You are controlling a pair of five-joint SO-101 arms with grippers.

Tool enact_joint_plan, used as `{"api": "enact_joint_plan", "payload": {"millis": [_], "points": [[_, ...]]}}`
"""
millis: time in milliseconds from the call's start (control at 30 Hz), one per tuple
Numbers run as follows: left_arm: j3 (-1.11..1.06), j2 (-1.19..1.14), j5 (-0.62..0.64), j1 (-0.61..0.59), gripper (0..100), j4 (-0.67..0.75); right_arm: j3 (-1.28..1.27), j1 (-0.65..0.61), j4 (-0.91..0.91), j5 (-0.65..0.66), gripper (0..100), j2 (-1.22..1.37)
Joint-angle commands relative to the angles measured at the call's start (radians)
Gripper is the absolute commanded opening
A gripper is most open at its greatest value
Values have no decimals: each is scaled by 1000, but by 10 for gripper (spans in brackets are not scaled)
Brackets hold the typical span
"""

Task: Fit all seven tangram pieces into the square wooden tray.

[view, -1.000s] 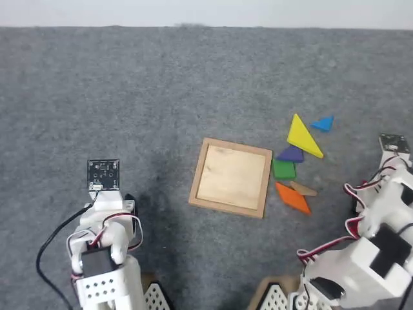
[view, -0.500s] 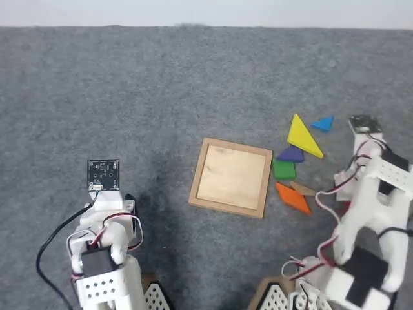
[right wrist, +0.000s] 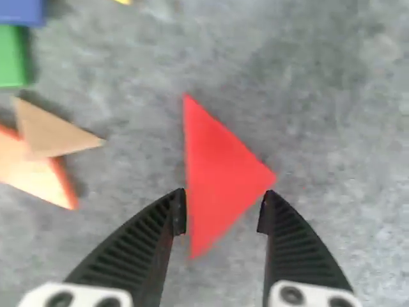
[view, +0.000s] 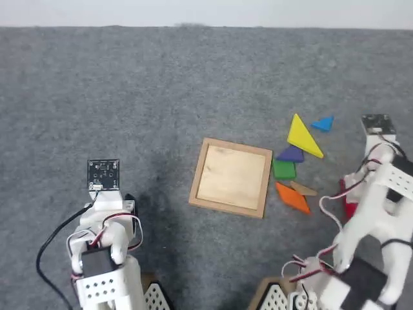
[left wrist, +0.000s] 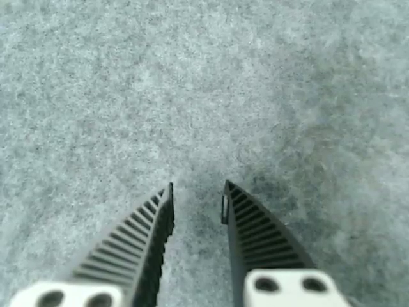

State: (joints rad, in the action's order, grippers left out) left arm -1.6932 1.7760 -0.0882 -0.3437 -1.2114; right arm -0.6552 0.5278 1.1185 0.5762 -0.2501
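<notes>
The square wooden tray (view: 232,177) lies with nothing in it on the grey carpet. Just to its right lie a yellow triangle (view: 303,135), a small blue triangle (view: 322,123), a purple piece (view: 291,154), a green square (view: 284,169), a tan piece (view: 303,188) and an orange piece (view: 293,197). Farther right, a red triangle (view: 350,205) (right wrist: 220,169) lies flat, partly under the right arm (view: 381,194). My right gripper (right wrist: 221,211) is open, one finger on each side of that triangle. My left gripper (left wrist: 198,188) is open over bare carpet, far left of the tray.
The left arm (view: 103,219) stands at the front left, well away from the tray. In the right wrist view the tan piece (right wrist: 48,131), orange piece (right wrist: 32,176) and green square (right wrist: 13,57) lie close beside the red triangle. Open carpet stretches behind and left of the tray.
The right arm has unfolded from the right edge and stretched out over the carpet beside the pieces, then shifted slightly right. The left arm has stayed still.
</notes>
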Motion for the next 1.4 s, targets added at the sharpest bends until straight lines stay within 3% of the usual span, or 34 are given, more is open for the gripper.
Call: {"api": "enact_joint_plan", "payload": {"millis": [0, 333, 600, 900, 1100, 1367], "points": [[8, -2, -11, -3, 121, -6, 17, 31, -73, 35, 188, 81], [8, -2, -11, -3, 121, -6, -28, 28, -159, 72, 199, 202], [8, -2, -11, -3, 121, -6, -138, -36, -189, 153, 367, 197], [8, -2, -11, -3, 121, -6, -133, -44, -205, 155, 362, 153], [8, -2, -11, -3, 121, -6, -133, -42, -228, 155, 199, 182], [8, -2, -11, -3, 121, -6, -133, -48, -205, 155, 177, 194]]}}
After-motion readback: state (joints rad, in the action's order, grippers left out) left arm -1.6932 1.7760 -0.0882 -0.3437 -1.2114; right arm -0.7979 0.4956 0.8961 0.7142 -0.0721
